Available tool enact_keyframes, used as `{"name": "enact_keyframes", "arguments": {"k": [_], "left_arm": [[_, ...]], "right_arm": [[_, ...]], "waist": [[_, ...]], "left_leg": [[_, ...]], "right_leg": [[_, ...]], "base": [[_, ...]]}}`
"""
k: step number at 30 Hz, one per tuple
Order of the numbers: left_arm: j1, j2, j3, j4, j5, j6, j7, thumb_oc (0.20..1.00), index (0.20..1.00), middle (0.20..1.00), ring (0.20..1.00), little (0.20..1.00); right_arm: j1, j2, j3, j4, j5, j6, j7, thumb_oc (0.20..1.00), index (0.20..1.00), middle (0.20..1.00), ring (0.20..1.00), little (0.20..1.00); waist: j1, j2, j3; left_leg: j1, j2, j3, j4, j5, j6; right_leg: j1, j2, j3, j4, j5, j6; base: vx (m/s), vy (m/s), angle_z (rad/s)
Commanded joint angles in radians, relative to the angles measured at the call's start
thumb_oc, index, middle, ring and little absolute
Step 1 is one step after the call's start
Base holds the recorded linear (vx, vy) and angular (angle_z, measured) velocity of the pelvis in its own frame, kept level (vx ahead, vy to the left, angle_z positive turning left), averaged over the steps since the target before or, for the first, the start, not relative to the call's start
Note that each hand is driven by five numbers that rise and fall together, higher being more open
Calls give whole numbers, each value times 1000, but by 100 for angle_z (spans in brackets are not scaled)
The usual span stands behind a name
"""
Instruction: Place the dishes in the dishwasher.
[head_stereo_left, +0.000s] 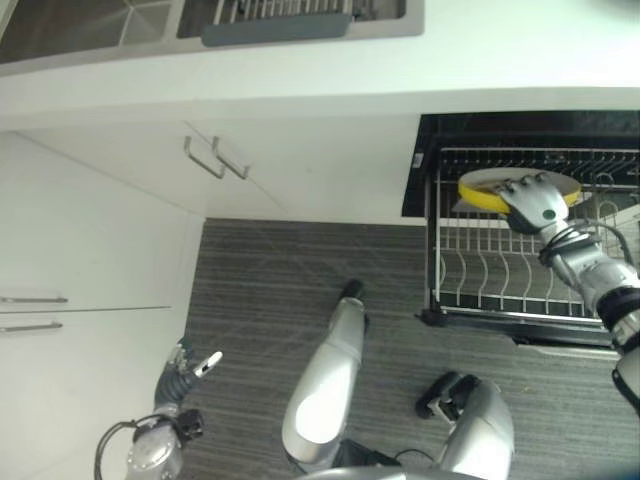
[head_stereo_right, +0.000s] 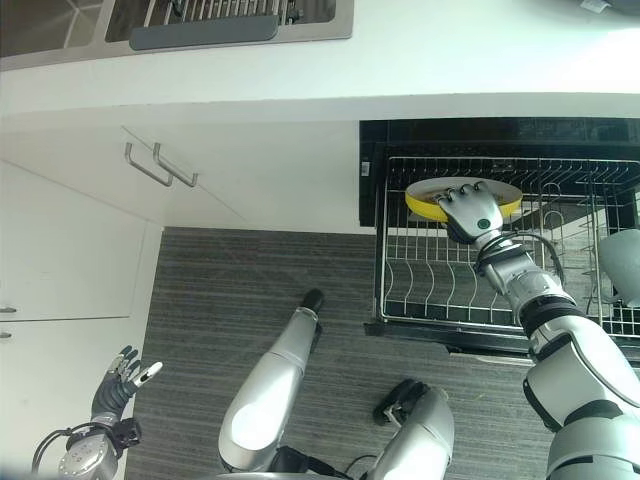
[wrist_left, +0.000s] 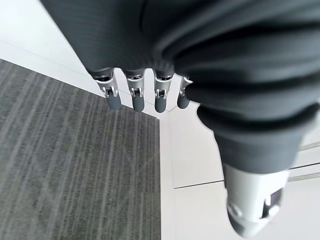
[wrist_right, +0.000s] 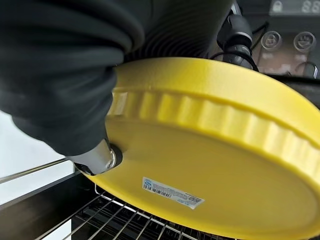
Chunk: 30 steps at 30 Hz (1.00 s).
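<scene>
A yellow plate (head_stereo_right: 430, 203) with a fluted rim hangs over the back part of the pulled-out dishwasher rack (head_stereo_right: 430, 270). My right hand (head_stereo_right: 470, 213) is shut on it, fingers over the top and the thumb (wrist_right: 95, 157) pressed under its base (wrist_right: 200, 175). The plate is tilted steeply, a little above the wire tines. My left hand (head_stereo_left: 183, 368) hangs low at my left side beside the white cabinets, its fingers (wrist_left: 135, 95) straight and holding nothing.
The open dishwasher (head_stereo_left: 520, 135) sits under the white countertop (head_stereo_left: 400, 60), with a sink and drying rack (head_stereo_left: 280, 15) above. White cabinet doors with bar handles (head_stereo_left: 215, 158) stand to the left. Grey striped floor (head_stereo_left: 270, 290) spreads in front. A pale dish (head_stereo_right: 622, 265) stands at the rack's right edge.
</scene>
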Motion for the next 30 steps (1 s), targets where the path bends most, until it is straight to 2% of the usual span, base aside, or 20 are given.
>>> {"name": "enact_keyframes", "arguments": {"k": [1,8,11,13,15,17,19,21,22,23,25,29,30], "left_arm": [[33,35,28,-8,-62,-69,0,1000,1000,1000,1000,1000],[38,47,44,-17,-95,-80,-30,1000,1000,1000,1000,1000],[26,51,48,-3,-115,-85,-44,1000,1000,1000,1000,1000],[18,53,51,0,-121,-82,-48,1000,1000,1000,1000,1000],[11,55,52,1,-129,-79,-51,1000,1000,1000,1000,1000],[3,58,55,-3,-136,-72,-59,1000,1000,1000,1000,1000],[-2,57,58,4,-135,-73,-74,1000,1000,1000,1000,1000],[-9,61,64,5,-133,-69,-87,1000,1000,1000,1000,1000],[-11,63,65,5,-131,-67,-89,1000,1000,1000,1000,1000],[-13,65,69,3,-127,-64,-92,1000,1000,1000,1000,1000],[-16,67,73,-3,-112,-59,-97,1000,1000,1000,1000,1000],[-13,71,76,-24,-79,-49,-85,1000,1000,1000,1000,1000],[-11,73,77,-30,-73,-46,-80,1000,1000,1000,1000,1000]], "right_arm": [[-117,-30,-17,-1,-22,91,-118,200,200,200,200,200],[-156,-36,14,5,-35,113,-106,200,200,200,200,200],[-168,-28,26,19,-34,95,-77,200,200,200,200,200],[-163,-22,33,20,-11,69,-15,200,200,200,200,200],[-152,-12,40,27,63,26,90,200,200,200,200,200],[-125,6,42,41,152,-21,137,200,200,200,200,200],[-97,30,27,66,226,-13,271,200,200,200,200,200],[-62,57,10,99,306,-24,338,200,200,200,200,200],[-54,68,2,107,319,-27,359,536,536,536,536,536],[-48,77,-7,112,336,-15,400,1000,1000,1000,1000,1000],[-23,96,-20,129,393,13,440,1000,1000,1000,1000,1000],[5,116,-78,135,473,16,465,1000,1000,1000,1000,1000],[10,117,-88,132,535,10,479,1000,1000,1000,1000,1000]], "waist": [[5,32,-27],[12,42,-26],[13,45,-26],[12,46,-26],[12,45,-26],[13,48,-26],[14,49,-26],[19,48,-26],[21,47,-26],[23,44,-26],[27,41,-26],[35,27,-26],[36,24,-26]], "left_leg": [[-33,-45,45,111,-97,131],[-99,-55,50,129,-90,138],[-124,-57,51,142,-90,142],[-133,-59,51,144,-90,144],[-144,-61,50,151,-91,146],[-154,-64,46,150,-88,148],[-158,-67,42,152,-89,145],[-160,-70,38,151,-88,147],[-159,-72,36,149,-87,147],[-160,-74,33,151,-88,146],[-161,-76,29,155,-90,146],[-160,-78,20,167,-95,145],[-159,-78,19,170,-97,147]], "right_leg": [[-67,45,-20,-44,169,-34],[-139,49,-10,-12,166,-37],[-170,52,-1,6,161,-39],[-183,54,1,14,159,-40],[-196,56,3,21,156,-42],[-207,59,4,25,154,-46],[-211,61,3,26,151,-48],[-209,63,-4,23,150,-52],[-206,64,-7,19,151,-52],[-204,66,-10,17,151,-53],[-199,67,-17,15,152,-54],[-180,75,-35,5,160,-54],[-176,76,-39,3,161,-55]], "base": [[-28,52,1],[-12,7,-1],[0,0,0],[0,0,0],[-17,-3,-1],[-16,-3,-1],[0,0,0],[-18,-48,-1],[-9,-67,4],[-5,-59,5],[2,-70,9],[9,-74,7],[14,-54,5]]}}
